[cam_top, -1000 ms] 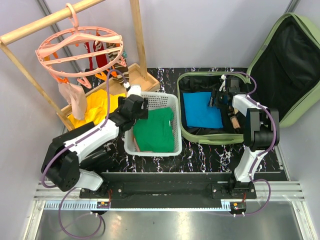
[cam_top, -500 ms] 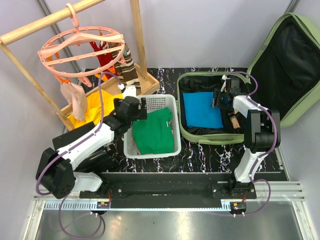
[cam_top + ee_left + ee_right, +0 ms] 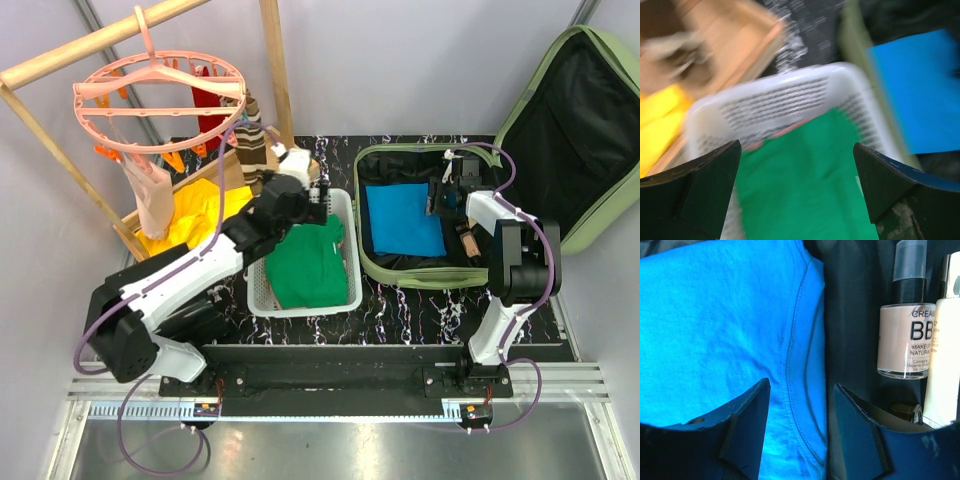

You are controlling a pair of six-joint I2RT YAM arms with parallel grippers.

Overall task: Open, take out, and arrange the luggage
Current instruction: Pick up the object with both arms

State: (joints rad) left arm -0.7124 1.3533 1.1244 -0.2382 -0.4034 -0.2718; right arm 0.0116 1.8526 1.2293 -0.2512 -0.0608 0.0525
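The suitcase (image 3: pixel 420 270) lies open on the table just right of the basket (image 3: pixel 780 102). Its lid (image 3: pixel 570 130) stands propped up farther right.

Left gripper (image 3: pixel 795 150): jaws wide apart and empty, above the basket's far end and the green garment (image 3: pixel 810 185) inside it.

Right gripper (image 3: pixel 800 390): jaws apart, gripping nothing, inside the suitcase over the hem of the blue garment (image 3: pixel 715 325). A cream bottle (image 3: pixel 903 335) and a white bottle (image 3: pixel 942 370) lie on the side of the blue garment away from the basket.
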